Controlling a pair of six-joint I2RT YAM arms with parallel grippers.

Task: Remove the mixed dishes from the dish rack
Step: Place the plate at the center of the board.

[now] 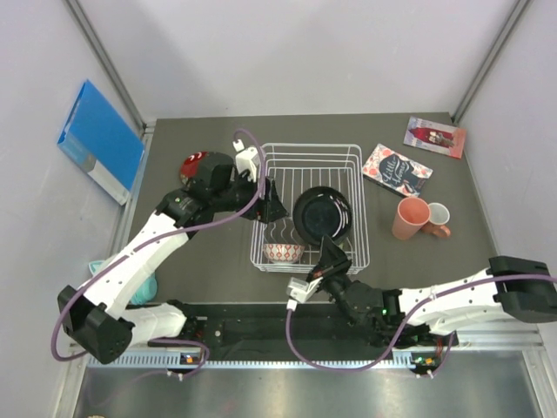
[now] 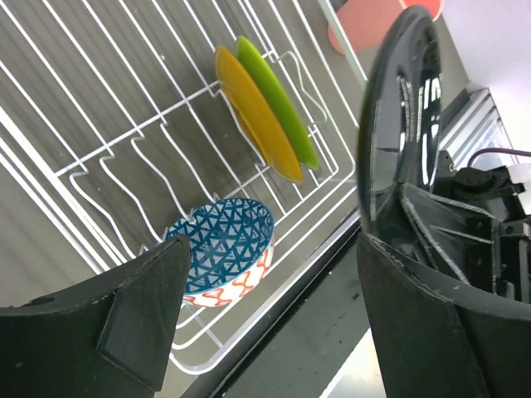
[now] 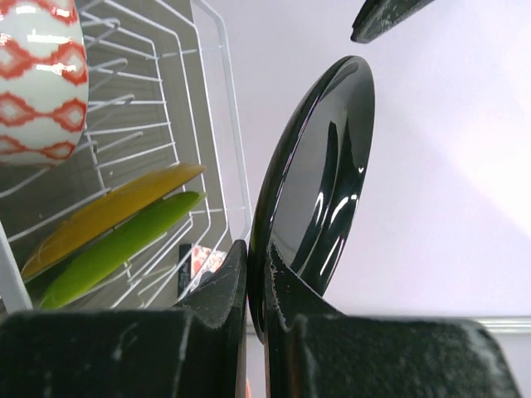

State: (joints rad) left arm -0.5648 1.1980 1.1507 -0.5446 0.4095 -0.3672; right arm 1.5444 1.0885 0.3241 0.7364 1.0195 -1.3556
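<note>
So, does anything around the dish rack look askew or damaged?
Nothing looks spilled or broken. Only the patterned bowl lies tipped on its side at the near edge of the dish rack; the right gripper holds the black plate by its rim.

Dark table (image 1: pixel 479 192) with white dish rack (image 1: pixel 309 146), pink cup (image 1: pixel 410 218), white mug (image 1: pixel 438 216), two booklets (image 1: pixel 397 169), red plate (image 1: pixel 192 162).

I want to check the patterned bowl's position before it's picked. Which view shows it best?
Left wrist: the patterned bowl shows nearly whole, with its rim, blue-triangle inside and red-patterned outside. Top external shows the bowl small, from above. Right wrist catches only part of its red-diamond outer wall, cropped at the frame corner.
</note>
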